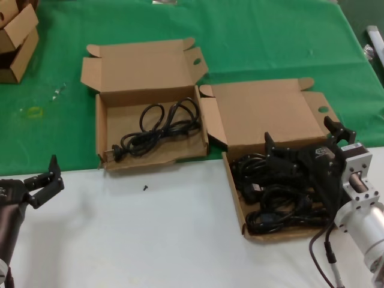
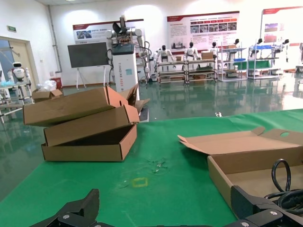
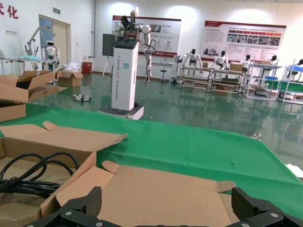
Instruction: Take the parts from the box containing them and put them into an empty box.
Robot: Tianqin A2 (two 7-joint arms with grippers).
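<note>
Two shallow brown mailer boxes lie open side by side. The right box [image 1: 236,198] holds a pile of black power cords [image 1: 270,207]. The left box [image 1: 101,129] holds one coiled cord [image 1: 159,126]. My right gripper [image 1: 304,137] hangs open over the back of the right box, above the cords and by its raised lid [image 1: 264,111], with nothing between its fingers. In the right wrist view that gripper [image 3: 165,208] faces the lid [image 3: 156,189]. My left gripper [image 1: 42,180] waits open at the table's front left, empty; its wrist view shows its fingertips [image 2: 90,203] and the single cord [image 2: 281,189].
Smaller brown cartons [image 1: 18,42] are stacked at the far left on the green cloth [image 1: 270,42]; they show as a stack of cartons [image 2: 85,125] in the left wrist view. A small dark screw-like bit [image 1: 144,188] lies on the white tabletop [image 1: 150,240].
</note>
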